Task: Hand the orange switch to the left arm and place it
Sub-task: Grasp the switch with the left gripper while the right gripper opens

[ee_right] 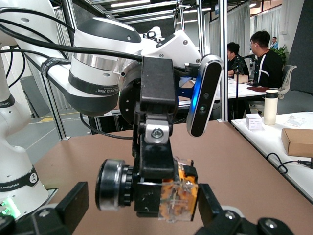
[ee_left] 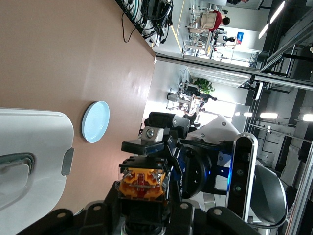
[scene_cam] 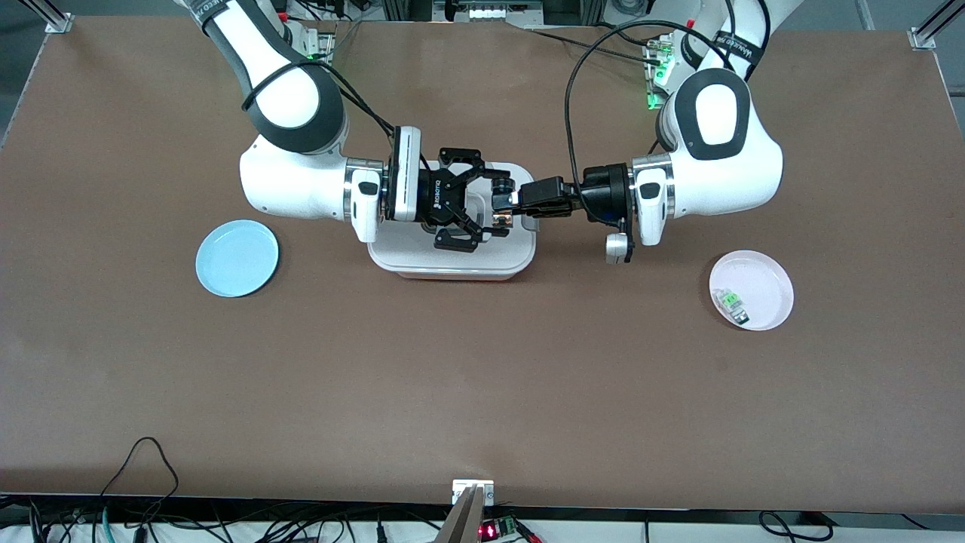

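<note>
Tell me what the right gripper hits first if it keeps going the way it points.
Probably the orange switch, held by the left gripper over the box. The right gripper is open around it, fingers either side.

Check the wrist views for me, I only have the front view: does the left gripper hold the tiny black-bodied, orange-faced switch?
Observer: Yes. The right wrist view shows the left gripper shut on the orange switch, with a black finger pressed onto its body.
Operator: Right gripper closed on it too?
Observer: No. The right gripper is open, and its fingers flank the switch without clamping it.
Operator: Contact with the box?
Observer: None visible. The left wrist view shows the white rounded lidded box below, and nothing touches the part of the lid in view.
</note>
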Controlling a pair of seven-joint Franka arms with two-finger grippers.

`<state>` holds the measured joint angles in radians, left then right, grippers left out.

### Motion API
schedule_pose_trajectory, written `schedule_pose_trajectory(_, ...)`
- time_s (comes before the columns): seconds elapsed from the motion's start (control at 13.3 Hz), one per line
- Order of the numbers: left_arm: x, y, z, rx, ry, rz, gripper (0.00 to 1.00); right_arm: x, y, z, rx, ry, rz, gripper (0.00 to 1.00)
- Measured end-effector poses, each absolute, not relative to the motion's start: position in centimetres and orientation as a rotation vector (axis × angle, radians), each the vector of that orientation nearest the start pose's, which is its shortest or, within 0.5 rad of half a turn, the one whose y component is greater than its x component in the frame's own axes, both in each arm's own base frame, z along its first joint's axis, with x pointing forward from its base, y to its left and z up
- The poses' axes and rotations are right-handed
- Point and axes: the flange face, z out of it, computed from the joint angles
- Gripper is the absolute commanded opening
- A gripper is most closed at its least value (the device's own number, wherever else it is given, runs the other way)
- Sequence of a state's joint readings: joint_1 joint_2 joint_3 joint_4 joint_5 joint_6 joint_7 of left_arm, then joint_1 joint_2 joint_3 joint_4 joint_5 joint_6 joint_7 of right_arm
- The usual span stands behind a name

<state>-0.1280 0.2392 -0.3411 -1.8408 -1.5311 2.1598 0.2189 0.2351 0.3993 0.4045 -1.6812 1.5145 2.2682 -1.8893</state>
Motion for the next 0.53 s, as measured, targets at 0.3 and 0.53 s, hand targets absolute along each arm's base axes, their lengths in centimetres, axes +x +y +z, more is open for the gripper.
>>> schedule_pose_trajectory(0.3, 56.5, -31.1, 45.1, 1.809, 0.224, -0.115, 0.08, 56.3, 39.9, 43.2, -1.430, -1.265, -1.014, 1.00)
schedule_pose_trajectory(0.53, 57.1, -30.0, 45.5, 1.908, 0.144, -0.073, 0.08, 56.9, 39.1, 43.1, -1.441, -1.258, -1.023, 1.00)
